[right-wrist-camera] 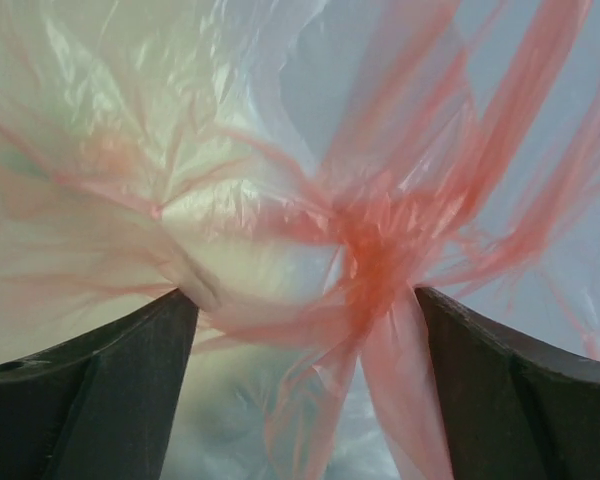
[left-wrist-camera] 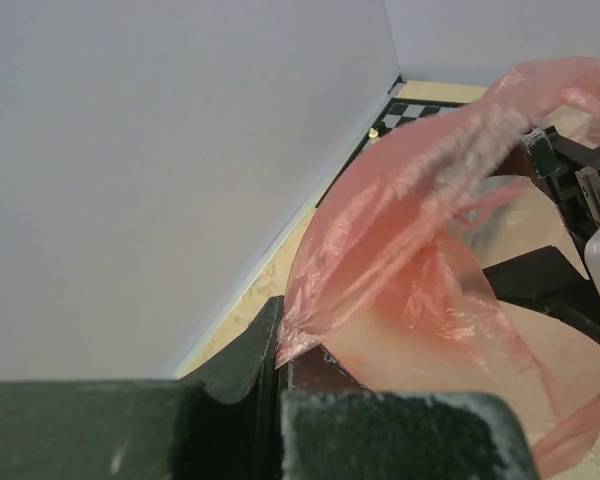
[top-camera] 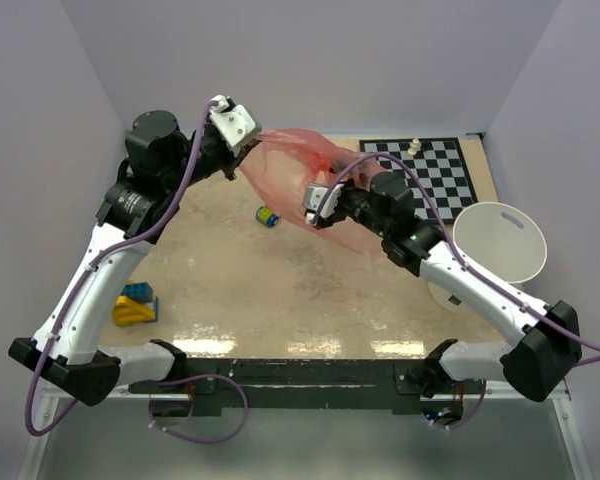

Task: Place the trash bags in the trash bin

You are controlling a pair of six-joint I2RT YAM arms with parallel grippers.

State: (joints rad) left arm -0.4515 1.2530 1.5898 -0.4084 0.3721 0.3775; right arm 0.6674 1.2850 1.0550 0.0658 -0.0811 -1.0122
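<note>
I read the left gripper (left-wrist-camera: 280, 345) as closed on one gathered edge of the trash bag (top-camera: 290, 165), with the red-pink film pinched flat between its fingers and fanning out ahead of them. The right gripper (right-wrist-camera: 305, 330) stood with its jaws wide apart. A bunched knot of film hung in the gap between them, brushing both fingers but not clamped. The bag was therefore carried in the air by the left gripper alone, stretched from its fingertips across to the right gripper. The trash bin (top-camera: 500, 255) stood upright behind and to the outer side of the right gripper, beside that arm's forearm, well apart from the bag and with nothing inside it. I judged the task as early: the bag had been lifted, but opening it out, carrying it over the rim and lowering it in all remained. No brand, label or legible writing showed on the bag or the bin in any view.
</note>
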